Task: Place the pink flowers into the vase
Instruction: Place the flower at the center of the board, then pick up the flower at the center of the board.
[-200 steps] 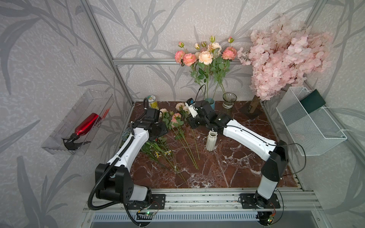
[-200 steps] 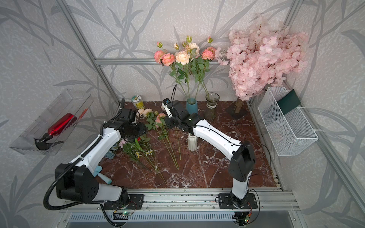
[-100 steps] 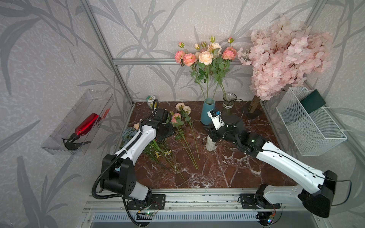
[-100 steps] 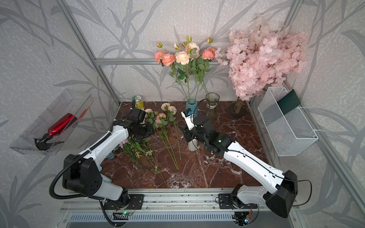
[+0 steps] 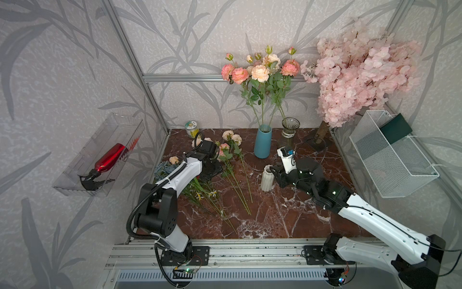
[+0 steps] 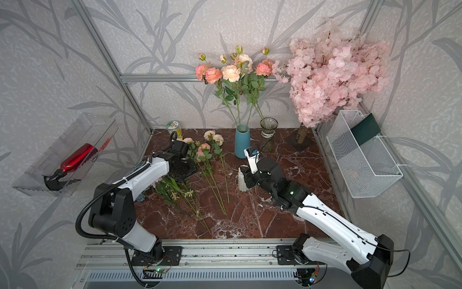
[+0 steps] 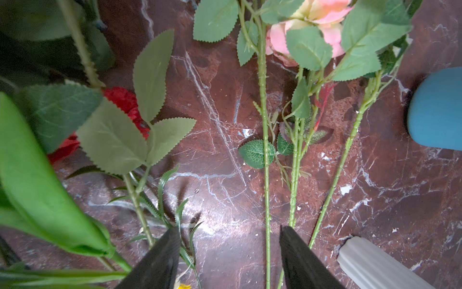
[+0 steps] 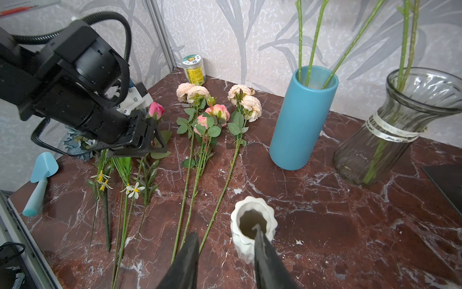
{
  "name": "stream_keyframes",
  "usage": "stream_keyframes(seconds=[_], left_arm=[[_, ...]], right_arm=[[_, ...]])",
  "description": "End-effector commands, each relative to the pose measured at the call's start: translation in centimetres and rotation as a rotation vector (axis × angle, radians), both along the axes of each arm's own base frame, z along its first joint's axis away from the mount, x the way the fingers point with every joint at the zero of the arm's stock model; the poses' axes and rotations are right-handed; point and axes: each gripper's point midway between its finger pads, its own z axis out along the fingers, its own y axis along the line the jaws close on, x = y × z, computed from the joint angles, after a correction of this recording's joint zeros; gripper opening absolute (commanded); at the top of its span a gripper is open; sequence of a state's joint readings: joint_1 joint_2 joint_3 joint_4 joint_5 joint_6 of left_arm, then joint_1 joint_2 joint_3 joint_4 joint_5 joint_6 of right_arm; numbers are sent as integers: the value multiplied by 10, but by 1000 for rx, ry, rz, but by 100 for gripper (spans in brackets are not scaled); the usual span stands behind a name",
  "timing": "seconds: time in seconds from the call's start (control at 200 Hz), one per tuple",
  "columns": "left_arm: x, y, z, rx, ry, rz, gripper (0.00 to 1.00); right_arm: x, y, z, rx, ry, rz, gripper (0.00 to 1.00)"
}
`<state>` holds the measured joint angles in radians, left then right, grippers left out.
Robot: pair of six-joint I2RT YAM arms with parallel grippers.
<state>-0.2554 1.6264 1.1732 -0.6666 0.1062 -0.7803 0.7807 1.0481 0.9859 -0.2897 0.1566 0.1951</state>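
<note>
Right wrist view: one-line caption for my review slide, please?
Right claw open by the white vase; pink flowers lie on the marble table, green stems stand in the blue vase.

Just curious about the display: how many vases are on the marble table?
3: a tall blue cylindrical vase at the back, a ribbed clear glass vase beside it, and a small white fluted vase in front.

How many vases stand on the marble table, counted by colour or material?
Blue vase: 1
Clear glass vase: 1
White ribbed vase: 1
Total: 3
</note>
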Motion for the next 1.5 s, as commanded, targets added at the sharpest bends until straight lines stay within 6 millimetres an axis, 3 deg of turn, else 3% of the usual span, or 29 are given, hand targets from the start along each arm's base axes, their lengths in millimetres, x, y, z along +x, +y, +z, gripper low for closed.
stream_keyframes(seconds=[0.0, 0.23, 0.58, 0.82, 1.495], left_arm=[[7, -2, -6, -14, -9, 49, 64], [24, -3, -26, 8, 29, 81, 55], [68, -3, -17, 60, -48, 94, 50], [74, 6, -29, 131, -19, 106, 37], [87, 1, -47, 125, -29, 99, 36]], right_arm=[[0, -6, 6, 26, -10, -21, 38], [-2, -9, 9, 44, -14, -20, 38], [-3, -8, 9, 53, -6, -8, 38], [-1, -9, 8, 59, 1, -5, 38], [3, -7, 3, 71, 19, -1, 38]])
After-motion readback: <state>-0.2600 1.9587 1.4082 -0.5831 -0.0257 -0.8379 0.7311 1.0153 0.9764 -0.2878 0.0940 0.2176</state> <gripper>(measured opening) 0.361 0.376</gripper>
